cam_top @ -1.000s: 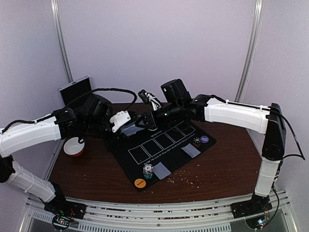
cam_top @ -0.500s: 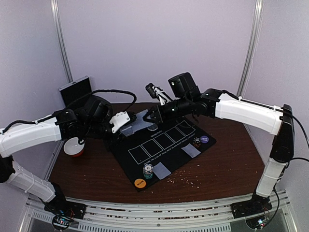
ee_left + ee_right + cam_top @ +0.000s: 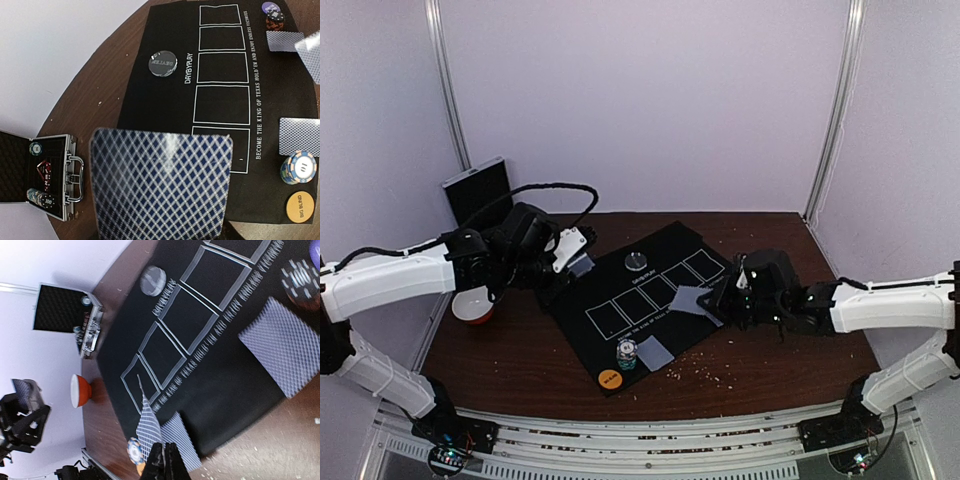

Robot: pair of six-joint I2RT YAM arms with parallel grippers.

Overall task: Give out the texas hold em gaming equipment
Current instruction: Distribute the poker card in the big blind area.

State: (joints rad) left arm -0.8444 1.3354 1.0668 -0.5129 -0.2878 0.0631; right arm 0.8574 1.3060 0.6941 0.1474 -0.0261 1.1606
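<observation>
**Two arms dealing cards: the right one is bringing a card to its side of the mat**

The right claw is clenching one blue-backed card by its near end. The card is sticking straight out from the fingertips, its long side pointing left and away toward the row of white boxes on the black mat. It is hanging above the mat's right-hand part. A lying card is resting face down just beyond it, with a stack of chips past that. The right arm is much the nearer to that spot, so laying the card there is probably the coming move.

The left claw is hovering at the mat's far left corner, gripping a second card. I cannot tell whether more cards are sitting under it.

Half a second ago the right claw was reaching up by the left claw. It has since swung down to the near right, while the left arm has barely shifted.
</observation>
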